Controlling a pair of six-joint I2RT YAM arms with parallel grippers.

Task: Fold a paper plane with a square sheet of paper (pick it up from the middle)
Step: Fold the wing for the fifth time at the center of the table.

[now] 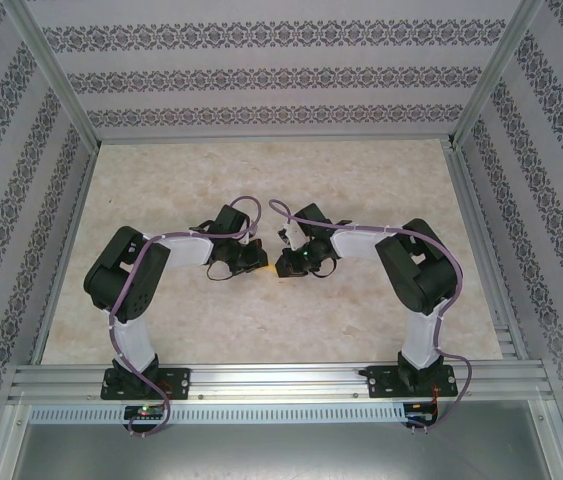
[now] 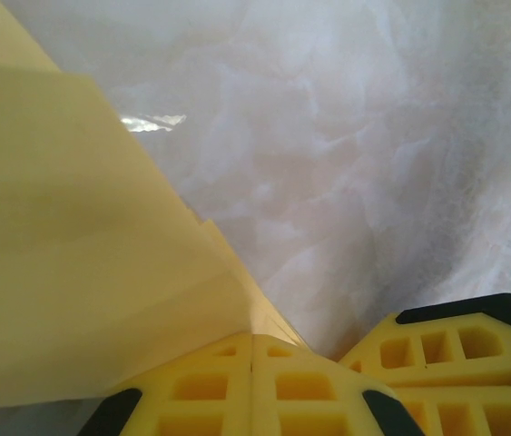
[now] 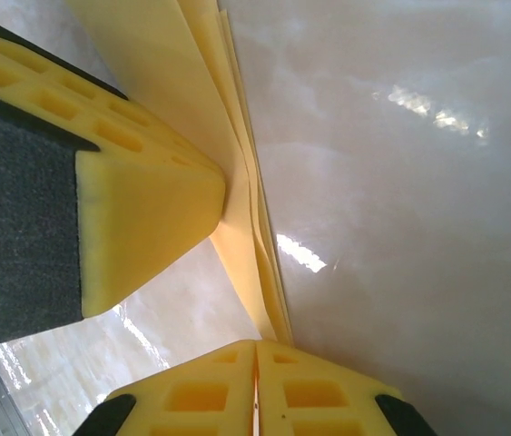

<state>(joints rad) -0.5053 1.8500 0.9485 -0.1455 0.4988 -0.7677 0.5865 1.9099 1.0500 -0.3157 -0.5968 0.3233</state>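
Observation:
The yellow-orange sheet of paper (image 2: 73,236) is folded into several stacked layers and held just above the table between both grippers. My left gripper (image 2: 253,340) is shut on one end of it, the layers running out from its closed tips. My right gripper (image 3: 257,345) is shut on the other end of the paper (image 3: 202,82). In the top view the two grippers, left (image 1: 258,265) and right (image 1: 280,267), meet tip to tip at the table's middle, and a sliver of the paper (image 1: 269,272) shows between them. I cannot tell whether it has a plane's shape.
The pale marble-patterned tabletop (image 1: 361,180) lies under both grippers. Patterned walls (image 1: 261,75) and aluminium frame rails (image 1: 61,80) enclose it on three sides. The left gripper's fingers (image 3: 137,186) sit close in front of the right wrist camera.

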